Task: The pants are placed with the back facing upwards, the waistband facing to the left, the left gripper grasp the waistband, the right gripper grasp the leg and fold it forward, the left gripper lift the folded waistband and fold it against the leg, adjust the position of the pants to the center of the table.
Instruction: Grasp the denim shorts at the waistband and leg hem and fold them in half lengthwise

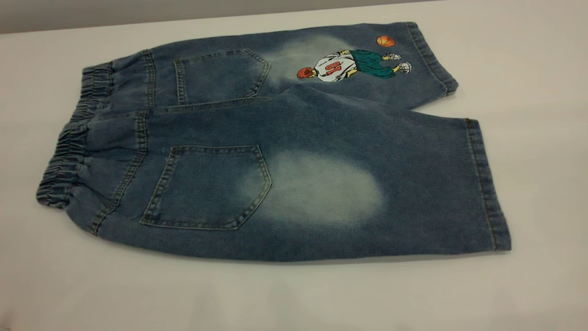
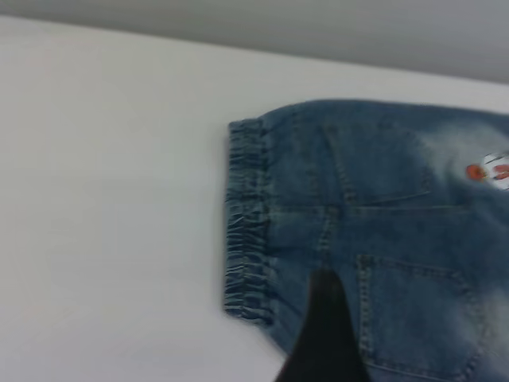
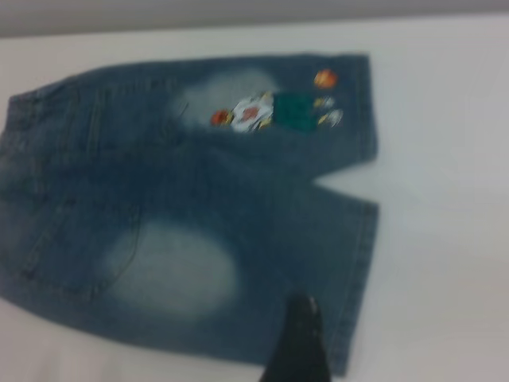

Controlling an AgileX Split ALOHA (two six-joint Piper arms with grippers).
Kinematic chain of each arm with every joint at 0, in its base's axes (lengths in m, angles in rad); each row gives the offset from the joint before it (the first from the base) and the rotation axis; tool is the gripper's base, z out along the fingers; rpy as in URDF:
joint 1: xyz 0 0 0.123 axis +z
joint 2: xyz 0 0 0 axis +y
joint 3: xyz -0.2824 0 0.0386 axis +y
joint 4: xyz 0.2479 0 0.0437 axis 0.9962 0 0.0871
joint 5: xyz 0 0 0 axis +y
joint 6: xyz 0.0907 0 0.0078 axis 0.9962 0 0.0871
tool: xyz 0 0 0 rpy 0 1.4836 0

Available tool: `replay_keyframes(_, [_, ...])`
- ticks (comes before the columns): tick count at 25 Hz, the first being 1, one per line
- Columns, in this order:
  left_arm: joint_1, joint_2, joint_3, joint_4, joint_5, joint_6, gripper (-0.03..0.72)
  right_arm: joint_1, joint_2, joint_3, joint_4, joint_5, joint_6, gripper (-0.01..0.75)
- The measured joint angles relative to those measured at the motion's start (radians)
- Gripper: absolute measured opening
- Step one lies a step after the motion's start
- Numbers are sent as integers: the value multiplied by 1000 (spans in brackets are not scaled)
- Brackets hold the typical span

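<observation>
Currently, the table (image 1: 528, 92) carries a single garment: the pants (image 1: 294, 138), spread flat with the back side up and both patch pockets showing. The pants lie unfolded across the middle of the exterior view, with bare tabletop on every side.

The leg (image 1: 367, 193), plain denim with one large pale faded oval, is the nearer of the two in the exterior view. Its flat stitched hem points to the right. The farther leg bears the basketball-player print (image 1: 353, 64) with a small orange ball above it, and its hem also points right. The two legs touch along the centre seam and part only near the hems, where a wedge of white table shows between them.

The waistband (image 1: 73, 138), a ruched strip of darker denim, forms the left end of the pants and rests on the table, ungrasped.

The left gripper (image 2: 322, 334) appears only in the left wrist view as one dark finger over the pocket area, just beside the waistband; whether it is open or closed cannot be determined. The right gripper (image 3: 298, 342) appears only in the right wrist view as a dark finger over the plain leg near its hem; its state likewise cannot be determined.
</observation>
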Motion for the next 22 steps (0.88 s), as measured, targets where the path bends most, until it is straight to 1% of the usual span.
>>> replay_keyframes(2, [0,118,0,13,-38,-21,498,0,84,0,30,-36,-27,531])
replay_keyframes(5, [0,285,0,21,-141,-40,498,0,201,0,67,-100,-69,531])
replay_keyframes(7, [0,391,0,20,-188,-49,498,0,277,0,94,-141,-82,531])
replay_keyframes(12, [0,657,-1,17,-275,-64,498,0,477,1,187,-230,-99,531])
replay_keyframes(17, [0,878,-2,14,-353,-91,498,0,662,1,295,-273,-173,531])
replay_keyframes(22, [0,1053,-4,3,-416,-90,498,0,815,1,433,-310,-298,531])
